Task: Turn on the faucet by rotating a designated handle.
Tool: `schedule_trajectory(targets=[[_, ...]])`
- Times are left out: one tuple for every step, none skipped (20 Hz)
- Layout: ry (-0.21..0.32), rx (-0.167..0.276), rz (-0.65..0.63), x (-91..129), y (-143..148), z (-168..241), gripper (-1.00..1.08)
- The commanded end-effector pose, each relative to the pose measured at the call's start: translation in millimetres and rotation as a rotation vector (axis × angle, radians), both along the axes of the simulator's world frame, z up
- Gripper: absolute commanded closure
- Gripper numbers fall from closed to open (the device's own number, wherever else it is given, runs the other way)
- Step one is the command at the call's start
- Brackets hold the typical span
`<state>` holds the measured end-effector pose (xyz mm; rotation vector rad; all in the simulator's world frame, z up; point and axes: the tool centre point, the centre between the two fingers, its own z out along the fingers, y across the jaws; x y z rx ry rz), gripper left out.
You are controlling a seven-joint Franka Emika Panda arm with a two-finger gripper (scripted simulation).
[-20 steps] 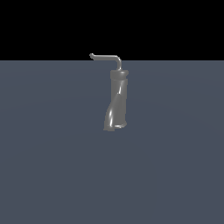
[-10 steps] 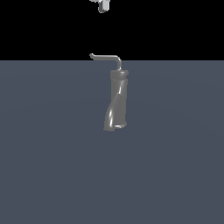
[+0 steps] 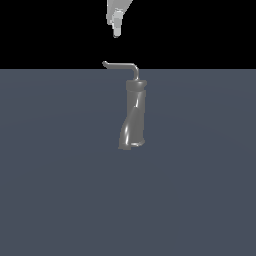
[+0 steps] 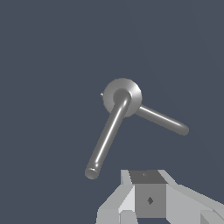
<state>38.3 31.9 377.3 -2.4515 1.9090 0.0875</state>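
Grey faucet (image 3: 133, 117) (upright), handle (image 3: 120, 65) below end effector (image 3: 116, 34)

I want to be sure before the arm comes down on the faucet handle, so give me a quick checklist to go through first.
1. Handle free of contact: ok, open space separates it from the gripper.
2. Gripper above the handle's level part in the exterior view: ok.
3. Faucet standing upright: ok.
4. Gripper open or shut: cannot tell, fingertips overlap.
5. Rod in sight of the wrist view: ok, handle shows clearly.
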Motion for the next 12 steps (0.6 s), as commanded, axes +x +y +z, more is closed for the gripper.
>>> schedule_trajectory(targets=[[0.001, -0.008, -0.067, 13, 3, -10, 1.08], [0.001, -0.011, -0.092, 18, 4, -15, 1.08], [0.001, -0.015, -0.118, 22, 5, -19, 1.08], [0.001, -0.018, -0.144, 27, 7, -23, 1.08], [0.001, -0.022, -0.169, 32, 8, -28, 1.08], [0.001, -0.026, -0.194, 37, 9, -32, 1.08], [0.000, -0.030, -0.218, 41, 11, -37, 1.08], [-0.001, -0.033, -0.241, 45, 12, -41, 1.08], [-0.001, -0.037, -0.262, 49, 13, -45, 1.08], [-0.002, -0.040, -0.282, 52, 14, -49, 1.08], [-0.003, -0.043, -0.300, 55, 15, -52, 1.08], [-0.004, -0.046, -0.317, 58, 16, -55, 1.08]])
